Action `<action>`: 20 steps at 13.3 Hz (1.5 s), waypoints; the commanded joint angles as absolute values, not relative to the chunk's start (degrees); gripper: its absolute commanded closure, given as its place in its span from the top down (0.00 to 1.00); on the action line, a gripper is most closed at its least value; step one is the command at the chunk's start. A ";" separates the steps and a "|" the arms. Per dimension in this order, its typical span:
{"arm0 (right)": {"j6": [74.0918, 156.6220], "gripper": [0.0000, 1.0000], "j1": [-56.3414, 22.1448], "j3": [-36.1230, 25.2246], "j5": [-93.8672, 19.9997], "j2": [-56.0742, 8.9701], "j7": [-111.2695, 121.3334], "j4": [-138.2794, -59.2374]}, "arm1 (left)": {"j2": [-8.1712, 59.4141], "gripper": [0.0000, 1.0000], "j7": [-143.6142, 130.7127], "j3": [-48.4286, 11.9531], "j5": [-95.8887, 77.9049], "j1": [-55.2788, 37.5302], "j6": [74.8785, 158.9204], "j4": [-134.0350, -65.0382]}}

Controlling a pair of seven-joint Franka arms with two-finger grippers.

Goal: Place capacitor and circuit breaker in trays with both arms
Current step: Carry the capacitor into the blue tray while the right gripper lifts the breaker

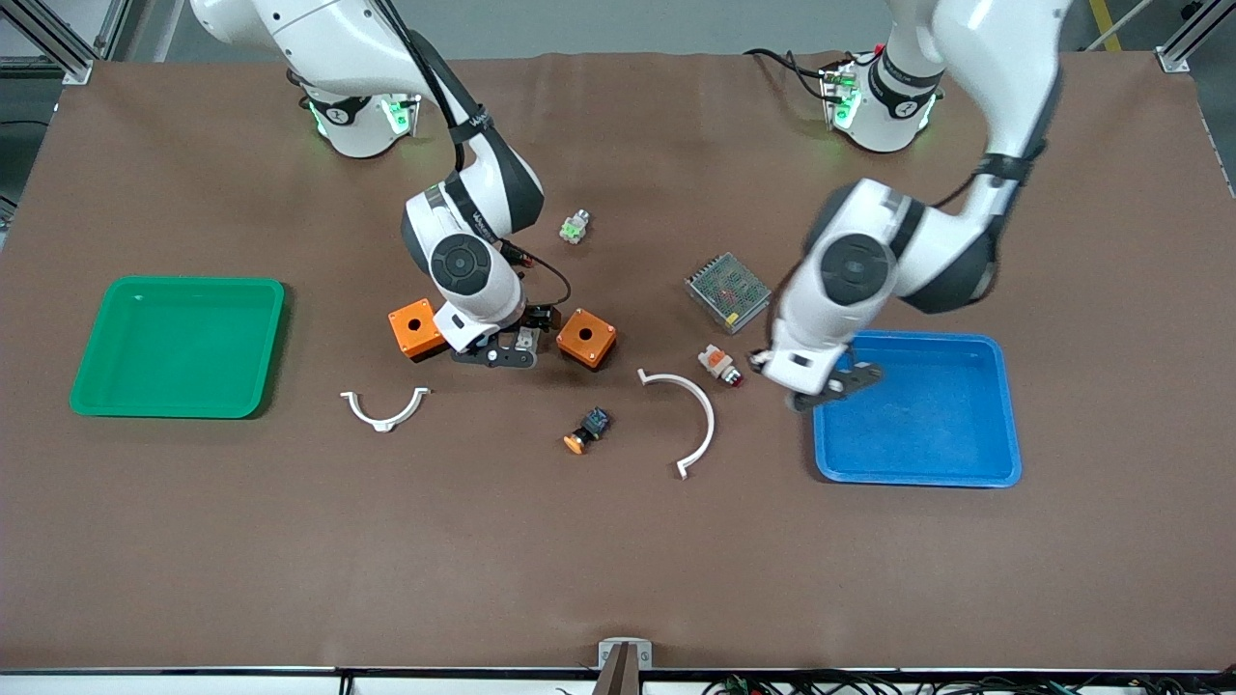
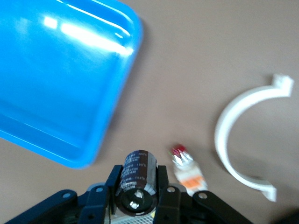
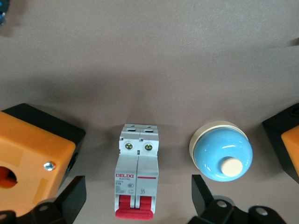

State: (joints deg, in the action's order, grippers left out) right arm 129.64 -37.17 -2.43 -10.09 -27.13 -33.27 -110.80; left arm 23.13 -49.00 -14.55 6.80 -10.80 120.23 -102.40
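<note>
left gripper (image 2: pixel 136 198) clamps capacitor (image 2: pixel 136 179) near blue tray (image 2: pixel 100 135) rim; early drop risks missing. right gripper (image 3: pixel 138 205) spread around breaker (image 3: pixel 135 175); blue button (image 3: pixel 220 156) beside may snag.

My two arms (image 1: pixel 483 261) are glossy white with black joint bands, round dark caps, thin black cables, green-lit bases; my black fingers (image 3: pixel 70 198) carry what look like small screws.

A big brown desk (image 1: pixel 618 560) fills almost the whole picture. Its cover looks soft and smooth. Past the top edge is a grey floor (image 1: pixel 618 24) with silver metal bars (image 1: pixel 58 43) at the corners. Black cables (image 1: pixel 830 683) run along the desk's bottom edge. The light is bright and even.
</note>
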 commanded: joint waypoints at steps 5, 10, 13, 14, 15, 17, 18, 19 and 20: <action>130.96 0.54 -37.97 -2.64 -11.25 -28.04 -33.84 -111.62 | 22.59 0.01 -30.07 -15.29 7.65 7.02 125.66 -110.55; 130.43 0.20 -37.97 -2.64 -11.25 -27.86 -33.92 -111.53 | 27.15 0.02 -24.44 -15.38 10.55 13.62 135.25 -114.78; 126.76 0.18 -37.44 -2.81 -11.25 -25.50 -34.63 -111.01 | 28.91 0.16 -24.35 -15.29 10.55 13.62 137.28 -115.14; 123.08 0.18 -36.75 -3.07 -11.25 -23.14 -34.63 -110.40 | 29.26 0.43 -24.26 -15.38 10.72 13.54 137.20 -114.79; 119.31 0.18 -35.61 -3.42 -11.16 -21.11 -34.63 -109.78 | 29.27 0.68 -24.17 -15.38 10.72 13.36 137.28 -114.44; 110.09 0.18 -31.40 -3.95 -11.16 -16.98 -34.11 -106.80 | 28.13 1.00 -24.08 -15.64 10.81 13.10 137.11 -114.26; 105.69 0.18 -28.85 -4.04 -10.55 -14.53 -33.58 -106.00 | 26.82 1.00 -24.08 -15.73 10.81 12.92 136.85 -114.08; 102.51 0.18 -26.65 -4.04 -9.50 -12.33 -32.88 -105.30 | 25.41 1.00 -23.65 -15.91 10.81 12.92 136.32 -113.39; 99.52 0.18 -23.93 -4.04 -6.45 -10.13 -30.78 -105.03 | 23.49 1.00 -22.34 -16.60 10.81 12.92 136.14 -112.68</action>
